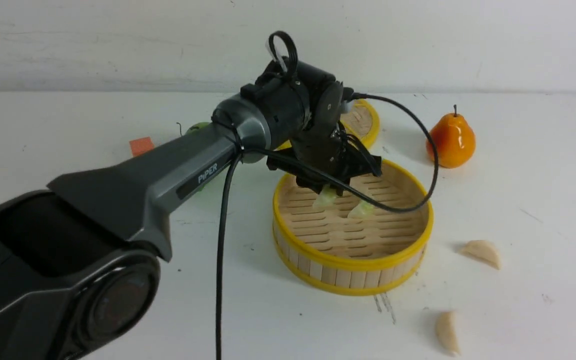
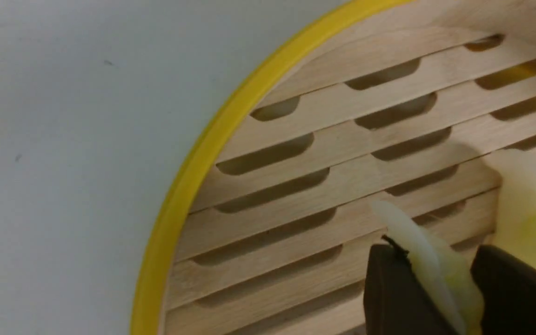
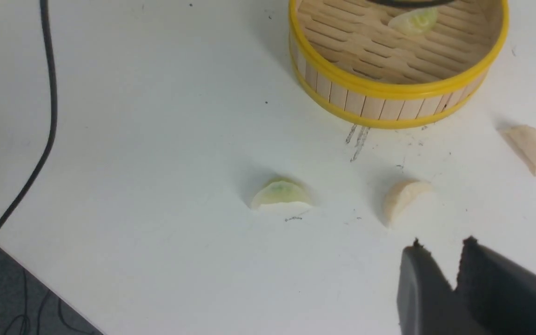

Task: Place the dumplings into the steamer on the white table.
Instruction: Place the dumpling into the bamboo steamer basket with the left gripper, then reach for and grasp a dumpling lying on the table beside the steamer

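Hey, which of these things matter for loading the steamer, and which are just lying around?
Job: steamer; held green dumpling; green dumpling already inside; loose green dumpling; cream dumplings.
Lying about: pear; woven disc; orange block.

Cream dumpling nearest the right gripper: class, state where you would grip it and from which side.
Grip the cream dumpling across its plump middle, the short way, probably from straight above: it lies low on the white table, and its ends taper too thin to hold.
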Motion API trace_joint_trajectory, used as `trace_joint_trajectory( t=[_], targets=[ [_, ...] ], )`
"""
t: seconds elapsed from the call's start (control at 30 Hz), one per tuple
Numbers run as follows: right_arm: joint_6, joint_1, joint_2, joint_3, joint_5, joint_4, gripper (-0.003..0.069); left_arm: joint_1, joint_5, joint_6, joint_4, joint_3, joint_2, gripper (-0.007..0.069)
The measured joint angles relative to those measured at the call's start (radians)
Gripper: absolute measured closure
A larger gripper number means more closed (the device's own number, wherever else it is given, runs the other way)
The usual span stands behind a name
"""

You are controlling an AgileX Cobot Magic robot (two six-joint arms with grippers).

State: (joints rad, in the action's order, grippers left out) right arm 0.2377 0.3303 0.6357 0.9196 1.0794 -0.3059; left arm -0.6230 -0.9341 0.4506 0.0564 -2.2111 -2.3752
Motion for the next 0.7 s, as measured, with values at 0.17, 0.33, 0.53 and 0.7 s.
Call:
trace_joint_trajectory(
  t=[0.17,0.33,0.53,0.7],
  targets=[
    [0.0,0.0,0.0,0.0,0.0,0.0,0.0526,-0.001,0.012,-0.003,-0.013,-0.002,-0.036,0.039],
    [-0.003,0.0,0.0,0.0,-0.001,-0.002,0.052,0.0,-0.055,-0.01,-0.018,-0.017,-0.019,0.0242],
    [-0.003,0.0,0.017,0.007,-0.035,-0.011,0.0524,-0.001,-0.246,-0.151,-0.019,-0.1,0.12,0.0208],
    [0.075,0.0,0.143,0.065,0.011,-0.055,0.0621,-0.001,-0.303,-0.248,-0.056,-0.121,0.318,0.034]
  ],
)
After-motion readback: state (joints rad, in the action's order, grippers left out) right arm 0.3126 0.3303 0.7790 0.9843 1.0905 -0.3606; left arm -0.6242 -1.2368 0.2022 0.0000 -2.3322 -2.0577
